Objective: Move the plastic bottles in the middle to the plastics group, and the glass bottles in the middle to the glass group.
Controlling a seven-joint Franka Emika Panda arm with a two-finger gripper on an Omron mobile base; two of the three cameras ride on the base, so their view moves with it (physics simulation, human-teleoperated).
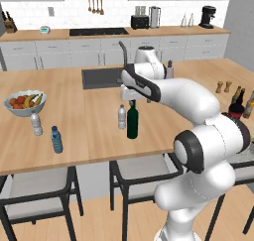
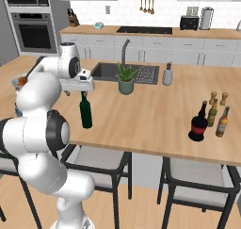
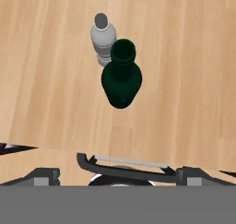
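Note:
A tall dark green wine bottle (image 1: 132, 121) (image 2: 85, 112) (image 3: 121, 82) stands near the island counter's front edge. A small clear water bottle (image 1: 122, 117) (image 3: 103, 38) with a grey cap stands right beside it. My gripper (image 1: 134, 98) (image 2: 79, 91) hangs open just above the wine bottle's mouth and holds nothing. Left on the counter are a clear bottle (image 1: 36, 124) and a blue bottle (image 1: 57, 140). At the right, a squat dark bottle with a red label (image 2: 198, 125) (image 1: 237, 107) stands beside slim brown and olive bottles (image 2: 222, 122).
A fruit bowl (image 1: 25, 103) sits at the far left. A sink (image 2: 117, 72), a potted plant (image 2: 125, 79) and a soap dispenser (image 2: 167, 75) lie behind the middle. Two wooden shakers (image 2: 218, 98) stand behind the bottles at the right. Stools (image 1: 141, 168) line the front edge.

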